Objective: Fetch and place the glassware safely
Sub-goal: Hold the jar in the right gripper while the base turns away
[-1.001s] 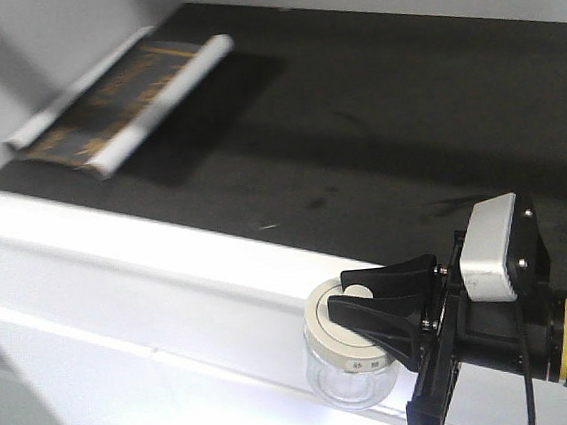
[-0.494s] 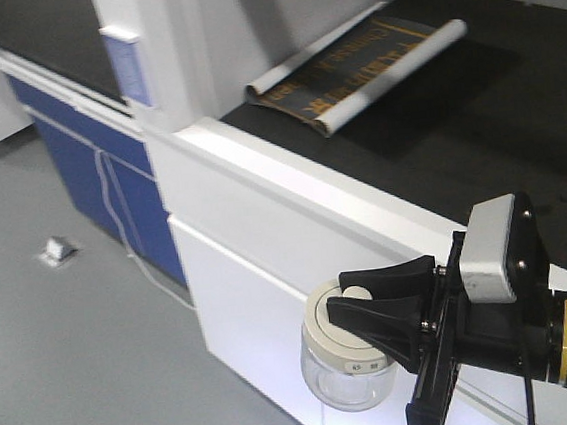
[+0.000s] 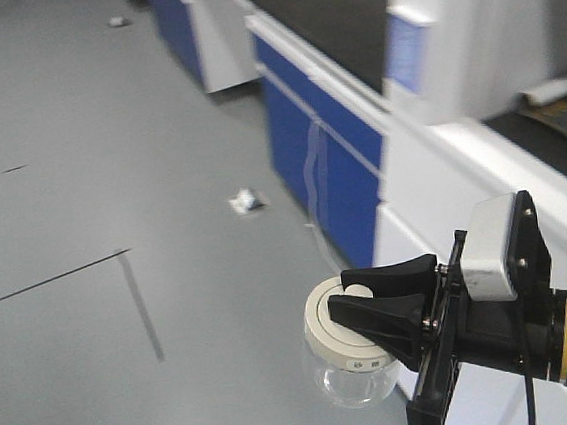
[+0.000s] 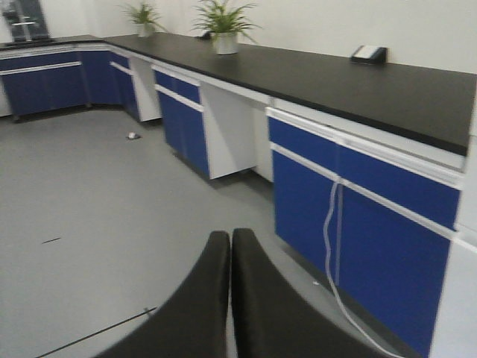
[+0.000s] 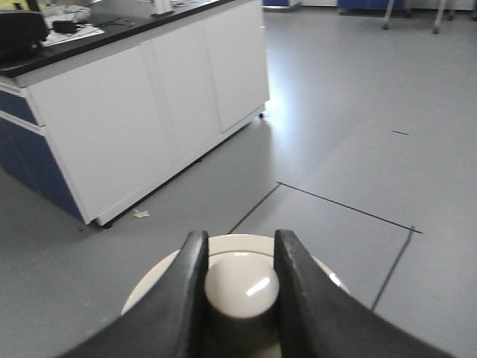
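Right gripper (image 3: 357,294) pinches the lid knob (image 5: 240,287) of the glass jar (image 3: 352,379). The jar hangs directly beneath its fingers, above the grey floor (image 3: 110,189). Left gripper (image 4: 229,242): fingers pressed together, empty.

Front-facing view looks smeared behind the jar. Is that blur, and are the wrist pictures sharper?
Exterior front-facing view: blue cabinets and floor are soft, glass jar and right gripper look crisper. Right wrist view: glare spot on the lid knob, fingers blurred up close. Left wrist view: mildly soft throughout.
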Motion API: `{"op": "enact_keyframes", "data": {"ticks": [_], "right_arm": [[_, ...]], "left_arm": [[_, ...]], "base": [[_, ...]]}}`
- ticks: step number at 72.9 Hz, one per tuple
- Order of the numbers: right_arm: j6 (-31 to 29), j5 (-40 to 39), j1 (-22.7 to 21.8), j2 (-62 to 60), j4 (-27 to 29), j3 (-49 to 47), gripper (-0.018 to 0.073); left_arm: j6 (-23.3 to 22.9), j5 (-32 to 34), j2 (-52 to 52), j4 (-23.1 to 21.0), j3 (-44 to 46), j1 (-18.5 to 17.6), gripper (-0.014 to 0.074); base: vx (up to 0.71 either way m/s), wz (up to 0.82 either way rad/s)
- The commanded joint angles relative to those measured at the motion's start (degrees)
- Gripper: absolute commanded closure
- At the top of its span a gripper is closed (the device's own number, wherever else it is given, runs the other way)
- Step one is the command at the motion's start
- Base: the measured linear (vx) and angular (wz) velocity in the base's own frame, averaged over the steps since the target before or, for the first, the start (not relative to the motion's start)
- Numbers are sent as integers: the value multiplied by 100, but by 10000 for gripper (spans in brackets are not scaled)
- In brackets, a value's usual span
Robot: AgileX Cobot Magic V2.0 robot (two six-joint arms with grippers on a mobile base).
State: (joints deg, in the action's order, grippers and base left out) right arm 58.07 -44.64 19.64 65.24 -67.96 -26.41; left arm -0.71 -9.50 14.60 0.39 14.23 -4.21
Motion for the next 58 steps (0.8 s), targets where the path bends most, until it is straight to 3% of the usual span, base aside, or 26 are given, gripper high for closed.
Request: {"op": "enact_keyframes", "data": {"ticks": [1,30,58], "right_arm": [[-43,-381,-10,-83,302,-170,560],[-43,-376,-10,-83,302,-170,560],[-43,-371,-10,-83,302,-170,560]], "left_arm": [[-43,403,58,-39,147,-8,603],[-43,403,58,-39,147,-8,603],[-43,364,58,-39,147,-8,603]], "base": [[8,93],[9,82],[20,22]]}}
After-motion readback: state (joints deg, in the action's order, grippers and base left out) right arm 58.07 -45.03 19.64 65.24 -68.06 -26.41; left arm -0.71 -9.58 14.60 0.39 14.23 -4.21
